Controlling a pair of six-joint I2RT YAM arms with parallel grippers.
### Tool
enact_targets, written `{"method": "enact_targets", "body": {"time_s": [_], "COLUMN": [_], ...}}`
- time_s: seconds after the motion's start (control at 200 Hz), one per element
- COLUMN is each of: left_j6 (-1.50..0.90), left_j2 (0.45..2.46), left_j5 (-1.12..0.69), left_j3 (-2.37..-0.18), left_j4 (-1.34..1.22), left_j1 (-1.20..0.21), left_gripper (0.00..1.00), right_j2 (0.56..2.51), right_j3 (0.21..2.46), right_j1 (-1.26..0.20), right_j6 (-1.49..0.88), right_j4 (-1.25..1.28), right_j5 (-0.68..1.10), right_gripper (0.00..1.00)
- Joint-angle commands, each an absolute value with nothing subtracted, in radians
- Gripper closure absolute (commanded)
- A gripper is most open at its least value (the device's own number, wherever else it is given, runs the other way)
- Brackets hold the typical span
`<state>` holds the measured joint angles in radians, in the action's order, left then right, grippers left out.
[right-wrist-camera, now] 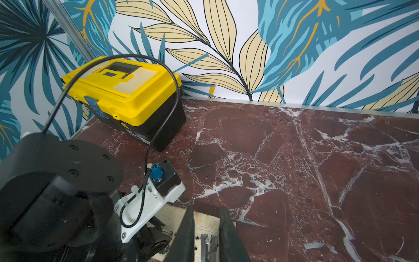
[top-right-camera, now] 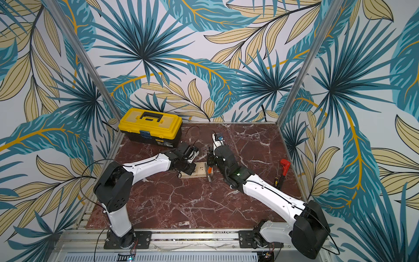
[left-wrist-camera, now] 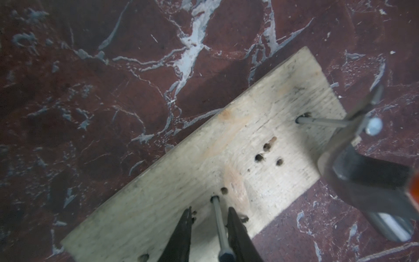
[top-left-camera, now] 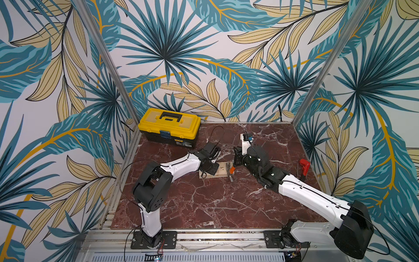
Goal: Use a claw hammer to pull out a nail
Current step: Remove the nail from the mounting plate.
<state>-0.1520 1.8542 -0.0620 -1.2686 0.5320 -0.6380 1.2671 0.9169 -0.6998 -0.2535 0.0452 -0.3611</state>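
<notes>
A pale wooden board (top-left-camera: pixel 221 170) lies mid-table, full of old holes. My right gripper (top-left-camera: pixel 235 163) is shut on the claw hammer (top-left-camera: pixel 231 173) by its orange shaft, at the board's right end. The silver forked claw (right-wrist-camera: pixel 209 248) sits under the head of a nail (right-wrist-camera: pixel 207 241). In the left wrist view that nail (left-wrist-camera: pixel 324 122) stands well out of the board (left-wrist-camera: pixel 226 158), with its head caught in the claw (left-wrist-camera: pixel 360 115). My left gripper (left-wrist-camera: pixel 209 226) is over the board's left end. It is open, its fingers (left-wrist-camera: pixel 181 236) on either side of a second nail (left-wrist-camera: pixel 218 217).
A closed yellow toolbox (top-left-camera: pixel 169 127) stands at the back left corner. A red-headed tool (top-left-camera: pixel 304 166) and a screwdriver (top-right-camera: pixel 277 179) lie by the right wall. Metal posts and patterned walls enclose the dark red marble table (top-left-camera: pixel 204 204).
</notes>
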Motion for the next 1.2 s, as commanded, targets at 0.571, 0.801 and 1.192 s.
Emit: {"method": "enact_targets", "body": {"time_s": [0.571, 0.801, 1.192], "left_j6": [-0.184, -0.186, -0.187], "left_j2": [1.969, 1.967, 1.973], "left_j5": [-0.056, -0.063, -0.063], "left_j3": [-1.211, -1.211, -1.209], "left_j4": [0.652, 0.652, 0.652], "left_j1": [-0.64, -0.64, -0.64], "left_gripper": [0.73, 0.73, 0.73], "right_j2": [1.31, 1.306, 1.296], "right_j3": [0.778, 0.76, 0.744], "right_j1": [-0.75, -0.753, -0.756], "right_j6": [-0.288, -0.289, -0.282], "right_j4": [-0.114, -0.109, -0.103], "right_j5": [-0.376, -0.372, -0.368], "right_gripper": [1.0, 1.0, 1.0]}}
